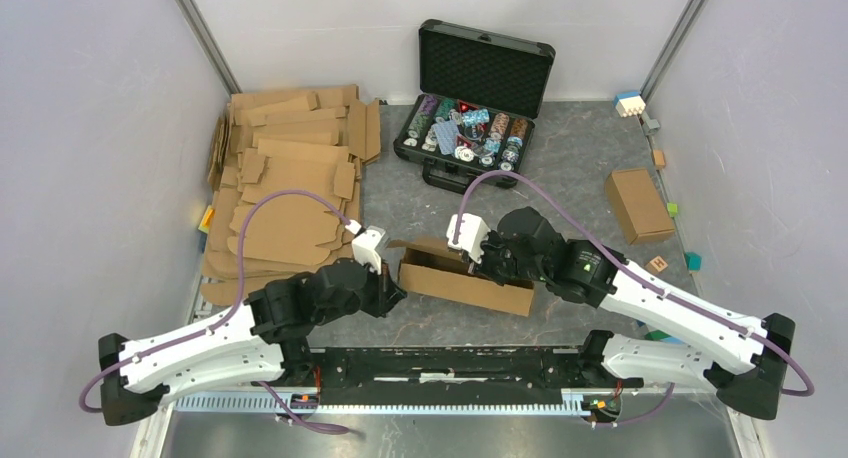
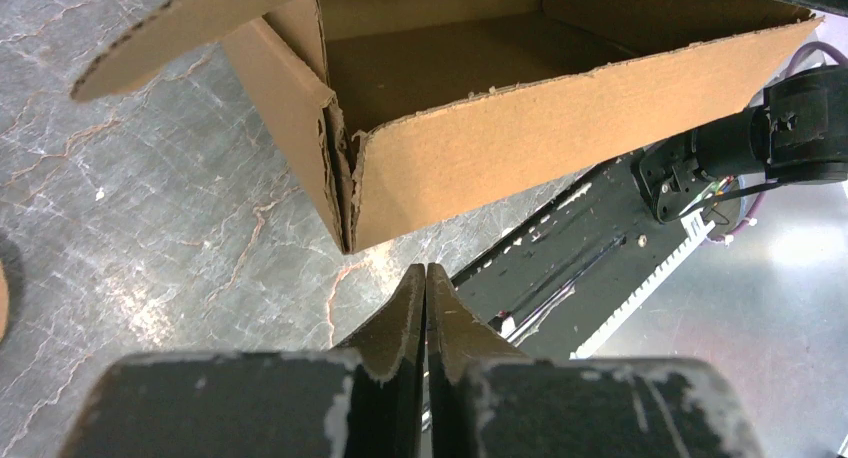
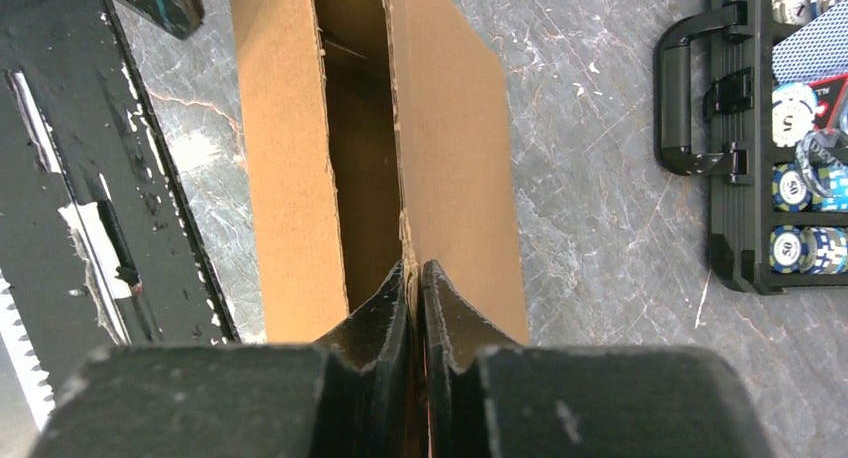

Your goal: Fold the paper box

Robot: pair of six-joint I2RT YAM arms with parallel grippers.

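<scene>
The paper box [image 1: 465, 276] stands half-formed on the table between my two arms, its walls up and its top open. One flap [image 2: 190, 23] hangs out at its left end. My left gripper [image 1: 392, 283] is shut and holds nothing. In the left wrist view its tips [image 2: 427, 270] sit just short of the box's near left corner [image 2: 345, 193], apart from it. My right gripper [image 1: 478, 261] is shut on the top edge of the box's far long wall [image 3: 455, 148]. That cardboard edge is pinched between the jaws at the right gripper [image 3: 414, 268].
A pile of flat cardboard sheets [image 1: 290, 178] lies at the back left. An open black case [image 1: 470, 108] of poker chips stands at the back centre. A smaller closed brown box [image 1: 638, 204] and some coloured blocks [image 1: 629, 103] lie at the right. A black rail [image 1: 450, 363] runs along the near edge.
</scene>
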